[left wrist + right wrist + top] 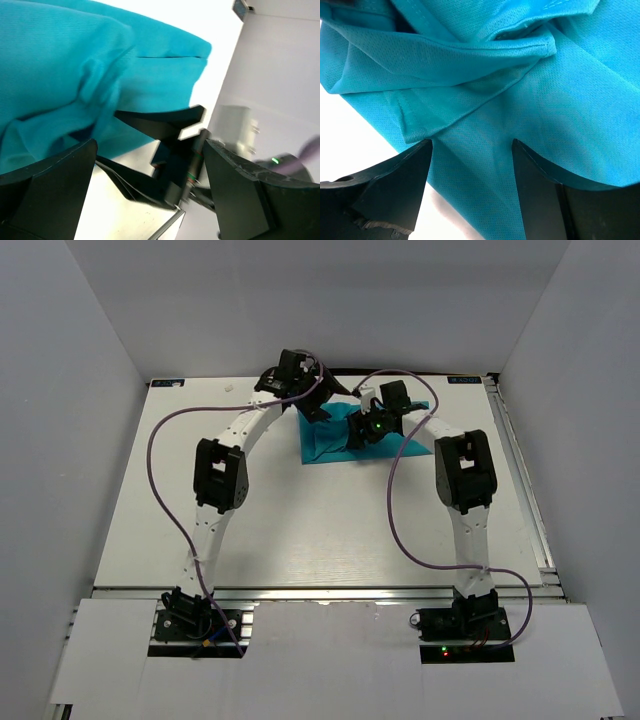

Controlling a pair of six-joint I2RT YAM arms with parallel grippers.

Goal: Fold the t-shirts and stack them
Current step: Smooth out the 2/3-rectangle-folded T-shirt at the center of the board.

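A crumpled plain teal soft-fabric t-shirt (325, 445) lies by the far edge of the white table (300, 530), just right of its middle. The left gripper (150, 150) hovers there, fingers spread; the right gripper is down at the cloth, partly open.

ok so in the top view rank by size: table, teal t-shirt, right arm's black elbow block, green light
1. table
2. teal t-shirt, partly covered
3. right arm's black elbow block, close to the shirt's visible patch, so 2 and 3 are unsure
4. green light
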